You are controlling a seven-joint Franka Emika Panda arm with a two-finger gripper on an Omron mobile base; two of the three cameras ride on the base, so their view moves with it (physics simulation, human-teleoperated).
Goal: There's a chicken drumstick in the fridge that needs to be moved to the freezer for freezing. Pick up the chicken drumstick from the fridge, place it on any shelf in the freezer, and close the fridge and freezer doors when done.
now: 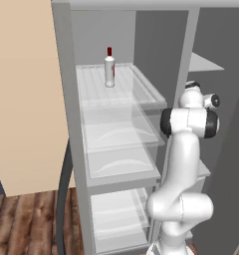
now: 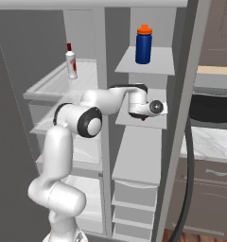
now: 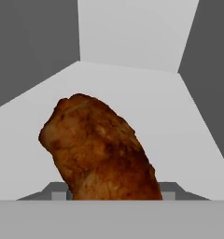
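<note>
The gripper [image 2: 144,116] is pinching the chicken drumstick [image 3: 99,148] at its thin end, just over a freezer shelf [image 3: 188,121]. It's probably light, firm and a bit greasy, so gripping the narrow end makes sense.

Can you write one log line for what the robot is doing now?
gripper: shut on chicken drumstick | place: over freezer shelf | doors: open
</note>
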